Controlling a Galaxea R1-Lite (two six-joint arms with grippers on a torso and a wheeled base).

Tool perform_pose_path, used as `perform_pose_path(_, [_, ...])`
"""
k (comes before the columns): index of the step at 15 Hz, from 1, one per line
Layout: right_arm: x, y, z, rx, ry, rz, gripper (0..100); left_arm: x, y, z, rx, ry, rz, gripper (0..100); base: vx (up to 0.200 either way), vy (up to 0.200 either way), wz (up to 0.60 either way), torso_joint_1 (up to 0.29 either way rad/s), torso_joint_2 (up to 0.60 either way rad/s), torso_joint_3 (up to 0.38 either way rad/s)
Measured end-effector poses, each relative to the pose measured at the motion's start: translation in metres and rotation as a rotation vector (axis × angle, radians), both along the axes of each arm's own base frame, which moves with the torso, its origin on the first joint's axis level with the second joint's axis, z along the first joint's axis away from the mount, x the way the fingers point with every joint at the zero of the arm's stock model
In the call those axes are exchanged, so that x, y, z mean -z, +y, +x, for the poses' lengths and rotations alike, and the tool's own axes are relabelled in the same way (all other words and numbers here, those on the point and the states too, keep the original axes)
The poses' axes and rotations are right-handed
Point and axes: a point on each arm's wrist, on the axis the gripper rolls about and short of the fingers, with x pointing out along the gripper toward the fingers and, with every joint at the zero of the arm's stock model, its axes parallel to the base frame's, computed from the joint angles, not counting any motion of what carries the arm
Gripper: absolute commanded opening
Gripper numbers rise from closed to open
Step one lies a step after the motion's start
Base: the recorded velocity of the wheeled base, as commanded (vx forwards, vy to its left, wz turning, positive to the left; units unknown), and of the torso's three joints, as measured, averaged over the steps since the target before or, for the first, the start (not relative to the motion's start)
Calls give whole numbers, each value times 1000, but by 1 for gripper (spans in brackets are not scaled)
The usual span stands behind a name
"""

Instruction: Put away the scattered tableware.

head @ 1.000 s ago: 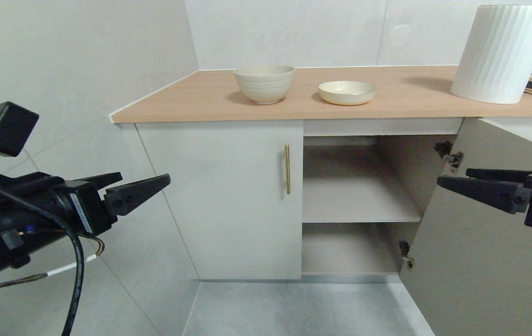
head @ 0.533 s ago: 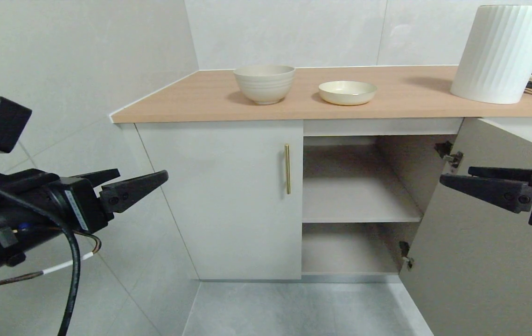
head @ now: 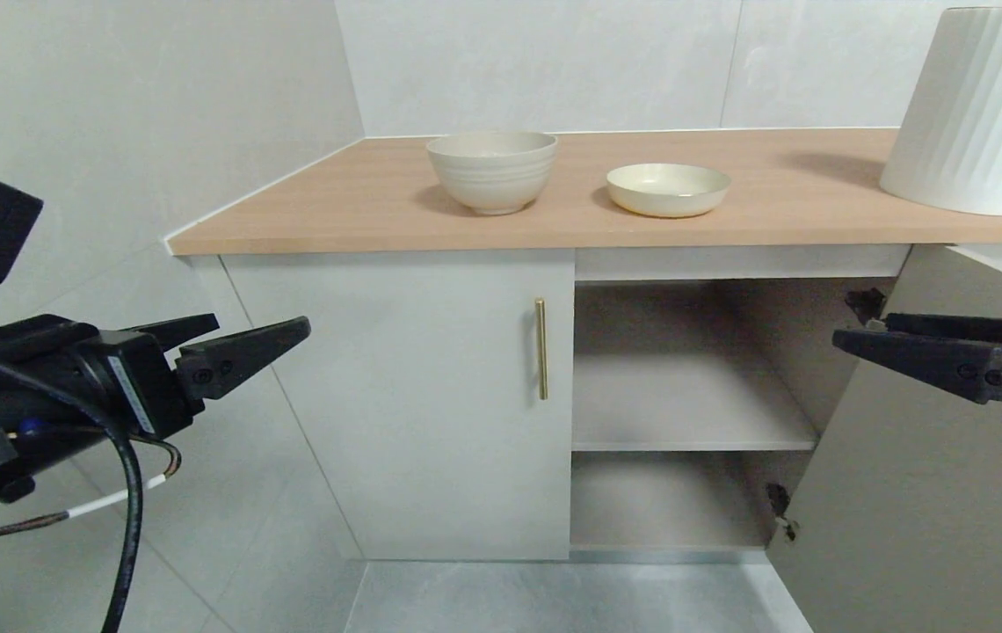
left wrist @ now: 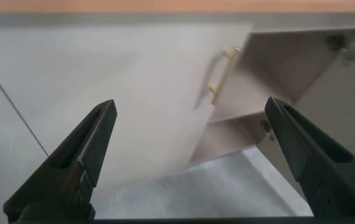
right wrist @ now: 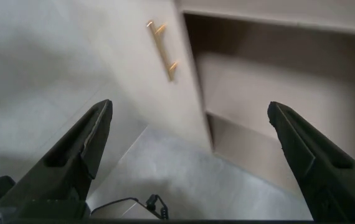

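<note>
Change: viewpoint of the head view has shifted, so the cabinet sits lower and larger in the frame; bowl and dish keep their places on the tabletop, and both arms hold much the same pose as a second ago.
Left gripper (head: 263, 322): held in front of the tiled side wall, below tabletop height, its fingers (left wrist: 84, 155) spread wide with nothing between them.
Right gripper (head: 859, 327): just beside the open door (head: 923, 527), level with the upper compartment, fingers spread wide and empty.
Bowl (head: 492, 171): deep, ribbed, cream; upright on the tabletop (head: 360, 211) above the closed door (head: 404, 396).
Dish (head: 668, 189): shallow, pale; near the bowl but apart from it, above the open compartment.
Shelf (head: 677, 404): bare, splitting the open compartment into upper and lower spaces.
Risk, door: the right arm is so near the open door that a lift could probably knock it.
Risk, grasp: the bowl's rounded, smooth wall may slip from a rim pinch; the dish's low rim offers little hold and could be pushed toward the front edge.
Placing: the upper space looks tall enough for the bowl, with room to spare.
Surface: wood-grain tabletop carrying a white ribbed container (head: 984, 110) at the right.
Room: pale tiled walls, grey floor (head: 554, 598), brass handle (head: 540, 349) on the closed door.
</note>
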Motion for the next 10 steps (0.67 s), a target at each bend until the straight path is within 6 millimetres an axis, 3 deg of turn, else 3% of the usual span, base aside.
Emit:
perform_pose_path(5, [0, -1, -3, -3, -14, 0, 100, 1, 0, 0, 0, 2, 1, 100, 200, 0, 0, 6, 2, 1])
perform_pose_path(10, [1, -3, -3, 5, -87, 7, 100, 0, 0, -1, -3, -5, -1, 100, 0, 0, 0, 0, 0, 0])
